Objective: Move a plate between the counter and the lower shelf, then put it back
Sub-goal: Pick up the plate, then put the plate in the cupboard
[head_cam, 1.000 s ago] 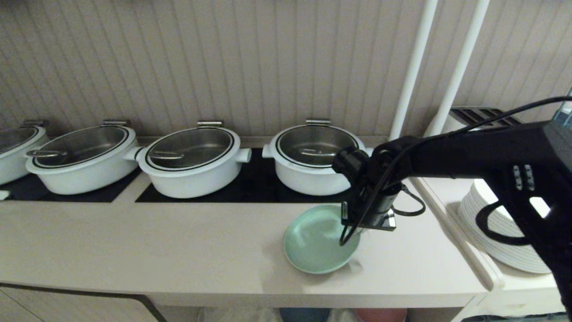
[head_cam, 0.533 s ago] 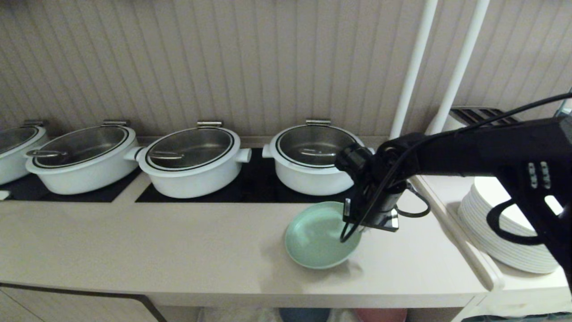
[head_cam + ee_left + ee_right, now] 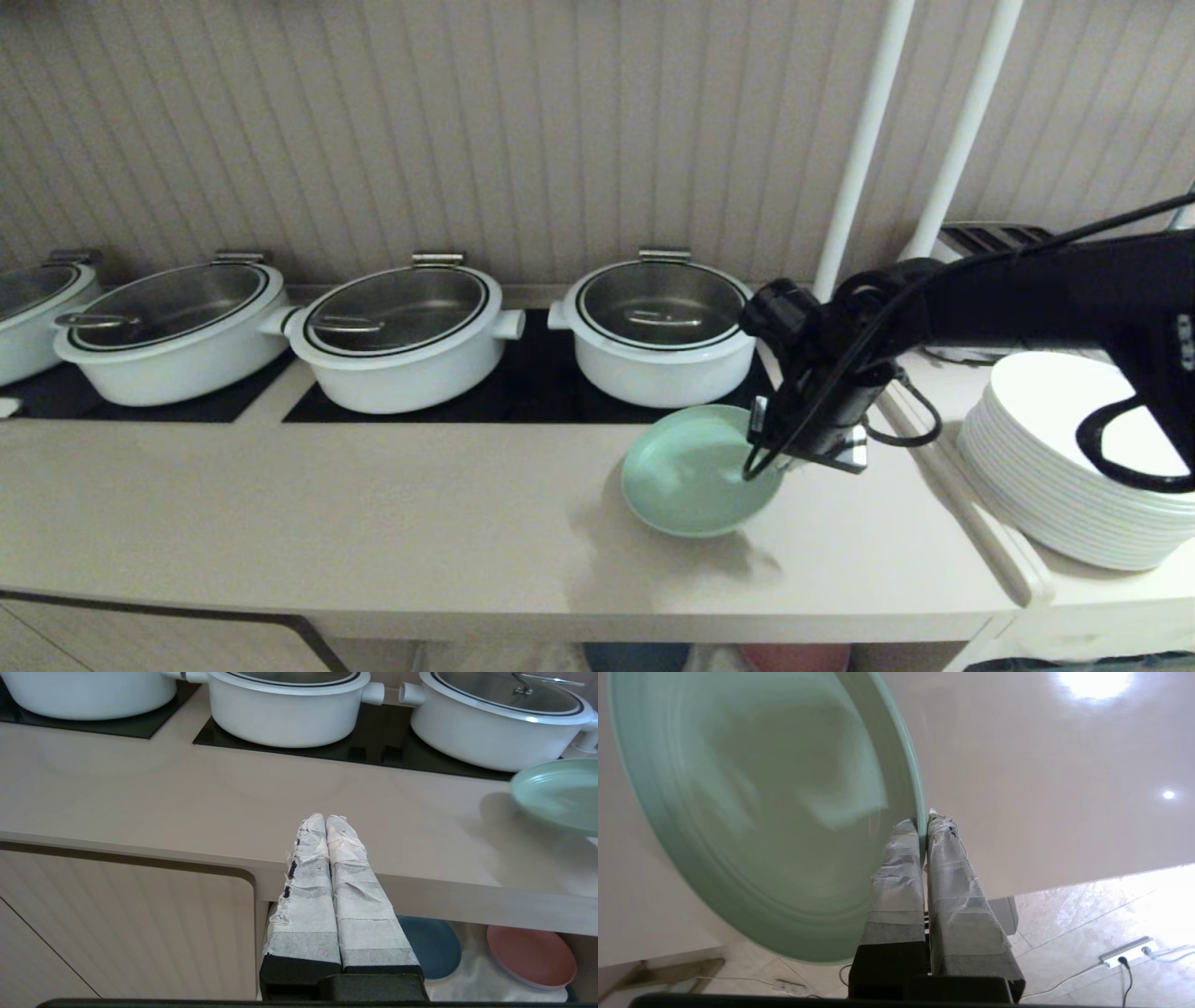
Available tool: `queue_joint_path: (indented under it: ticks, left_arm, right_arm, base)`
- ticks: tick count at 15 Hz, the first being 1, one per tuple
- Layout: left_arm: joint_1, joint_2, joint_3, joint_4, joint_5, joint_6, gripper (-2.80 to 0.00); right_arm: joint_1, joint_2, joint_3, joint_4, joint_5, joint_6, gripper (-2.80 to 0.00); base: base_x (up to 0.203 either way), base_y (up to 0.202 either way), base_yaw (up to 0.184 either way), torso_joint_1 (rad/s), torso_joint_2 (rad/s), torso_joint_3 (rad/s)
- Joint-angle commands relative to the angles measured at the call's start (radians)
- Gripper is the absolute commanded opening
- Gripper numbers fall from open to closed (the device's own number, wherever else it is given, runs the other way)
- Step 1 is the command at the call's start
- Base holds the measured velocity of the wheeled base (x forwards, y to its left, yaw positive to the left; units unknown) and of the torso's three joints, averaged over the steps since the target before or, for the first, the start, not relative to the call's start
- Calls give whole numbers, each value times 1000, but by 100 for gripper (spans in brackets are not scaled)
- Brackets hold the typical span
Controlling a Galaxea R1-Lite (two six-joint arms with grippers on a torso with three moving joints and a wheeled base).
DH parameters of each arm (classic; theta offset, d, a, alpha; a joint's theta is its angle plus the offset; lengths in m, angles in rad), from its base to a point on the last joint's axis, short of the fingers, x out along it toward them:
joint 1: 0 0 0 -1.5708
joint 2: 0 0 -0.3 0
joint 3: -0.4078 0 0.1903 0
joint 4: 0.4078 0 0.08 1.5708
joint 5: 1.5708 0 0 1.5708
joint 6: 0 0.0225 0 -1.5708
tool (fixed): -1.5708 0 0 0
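Looking down from the head view, the mint-green plate (image 3: 695,471) hangs just above the beige tabletop (image 3: 373,523), near the front of the white pot (image 3: 663,336) on the right. Its shadow lies on the tabletop below it, so it is lifted and tilted. The right hand (image 3: 780,457) pinches its right edge. A stack of white plates (image 3: 1055,467) sits on a ledge further right.

The left wrist view shows the left hand (image 3: 326,821) pressed shut and holding nothing, parked low in front of the tabletop edge. This view best shows the lower shelf (image 3: 472,970) under the tabletop, with a blue plate (image 3: 432,947) and a pink plate (image 3: 530,956) lying on its white cloth. The green plate shows near the edge of this view, up in the air.

The right wrist view shows the grip up close. The two taped fingers (image 3: 901,868) squeeze the thin rim, one on each side. The plate looks hard, smooth and quite light, but it would likely break if dropped. Held by one edge, it may slip or swing, so slow moves seem best. Its rim is the best spot to grab.
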Motion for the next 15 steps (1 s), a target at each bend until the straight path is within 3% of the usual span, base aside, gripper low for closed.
queue_joint_path:
  ticks: [1,5,15]
  left_arm:
    - [0,0,0,0,1,0,-280]
    - [0,0,0,0,1,0,-280]
    - [0,0,-1,0,1,-1,-280]
  right_arm:
    - [-21,-61,51,-15,0,4,-280]
    - [-46,-172,185,-76,39,-1,-280]
    - [-85,-462,509,-151,43,4,-280]
  base:
    - [0,0,0,0,0,0]
    - [0,0,0,0,0,0]
    - [0,0,0,0,0,0]
